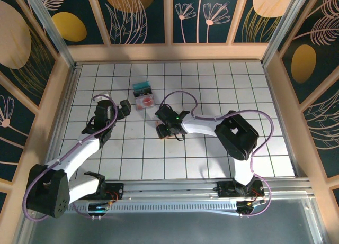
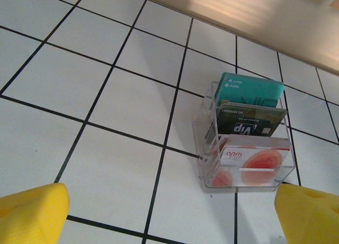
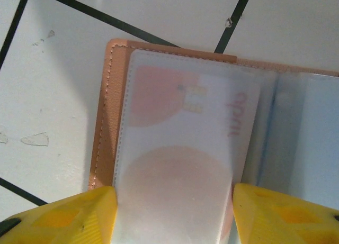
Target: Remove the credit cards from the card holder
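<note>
Three cards (image 2: 249,125) in clear rack (image 2: 204,133), frosted sleeve (image 3: 175,201) over pink card (image 3: 185,111)

One clear rack (image 2: 203,128) on the surface (image 1: 222,85) holds three cards: one teal card (image 2: 249,90), one dark card (image 2: 249,123), one red-and-white card (image 2: 254,159). One tan wallet (image 3: 103,111) shows one sleeved card (image 3: 180,143). Two claws: left claw (image 2: 170,215), right claw (image 3: 173,217).
</note>
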